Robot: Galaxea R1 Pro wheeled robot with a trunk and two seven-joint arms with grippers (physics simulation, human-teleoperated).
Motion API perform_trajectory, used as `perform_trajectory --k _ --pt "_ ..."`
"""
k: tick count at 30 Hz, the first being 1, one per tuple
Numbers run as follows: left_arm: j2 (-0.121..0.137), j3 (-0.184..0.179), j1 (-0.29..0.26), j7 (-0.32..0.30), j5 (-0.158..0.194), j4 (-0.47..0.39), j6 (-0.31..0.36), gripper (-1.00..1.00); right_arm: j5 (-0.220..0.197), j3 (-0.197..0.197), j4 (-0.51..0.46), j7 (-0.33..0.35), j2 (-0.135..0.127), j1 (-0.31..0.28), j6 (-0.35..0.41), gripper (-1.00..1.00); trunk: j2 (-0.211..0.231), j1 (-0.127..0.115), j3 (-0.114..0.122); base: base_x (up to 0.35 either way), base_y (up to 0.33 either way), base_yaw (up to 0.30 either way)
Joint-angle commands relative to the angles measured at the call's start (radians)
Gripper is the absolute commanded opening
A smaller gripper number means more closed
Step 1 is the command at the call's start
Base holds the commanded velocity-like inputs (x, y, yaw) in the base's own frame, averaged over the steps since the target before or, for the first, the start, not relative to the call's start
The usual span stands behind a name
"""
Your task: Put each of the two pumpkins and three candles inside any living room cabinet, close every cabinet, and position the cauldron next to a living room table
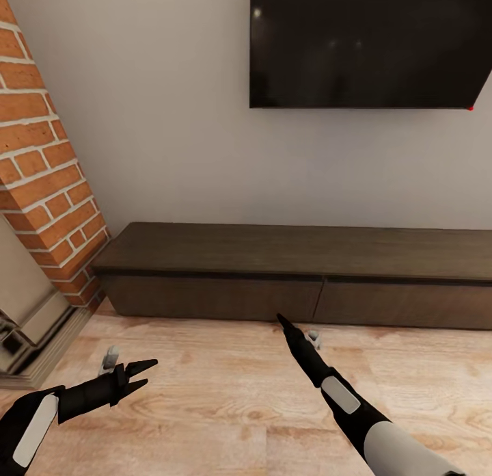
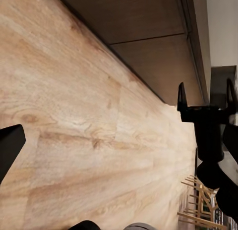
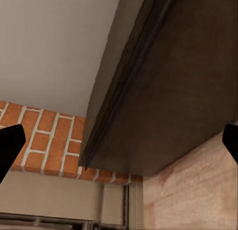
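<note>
While brick wall flanks it, closed cabinet sits under TV

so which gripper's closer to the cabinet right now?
Right. The right gripper reaches toward the cabinet, its tip still well short of the left drawer front near the seam. The left gripper hangs open over the floor, well back from it.

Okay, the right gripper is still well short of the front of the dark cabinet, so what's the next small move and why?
Probably ease the right gripper forward and down to the left drawer front of the cabinet to start opening it. Both drawer fronts look flush and shut, no pumpkins or candles show, and the right arm already points at that front from well above the wooden floor, jaws apparently open.
</note>
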Motion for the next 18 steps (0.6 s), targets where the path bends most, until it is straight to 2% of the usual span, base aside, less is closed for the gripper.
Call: perform_trajectory --k 1,5,10,18 --pt "0.0 0.001 -0.001 -0.004 -0.002 0.0 0.004 1.0 -0.013 0.007 0.001 0.006 -0.002 -0.001 -0.013 1.0 0.0 0.0 -0.001 0.242 0.0 0.0" --pt "0.0 0.0 -0.001 -0.004 -0.003 0.0 0.004 1.0 -0.023 0.007 0.004 0.016 -0.003 -0.001 -0.049 1.0 0.0 0.0 -0.001 0.303 0.0 0.0" --pt "0.0 -0.001 -0.001 -0.004 -0.004 0.0 0.004 1.0 -0.025 0.007 0.005 0.016 -0.003 -0.001 -0.052 1.0 0.0 0.0 -0.001 0.298 0.0 0.0" --pt "-0.003 -0.002 -0.001 -0.004 -0.004 -0.001 0.004 1.0 -0.023 0.007 0.004 -0.004 -0.003 -0.001 -0.065 1.0 0.0 0.0 -0.001 0.153 0.048 0.0"
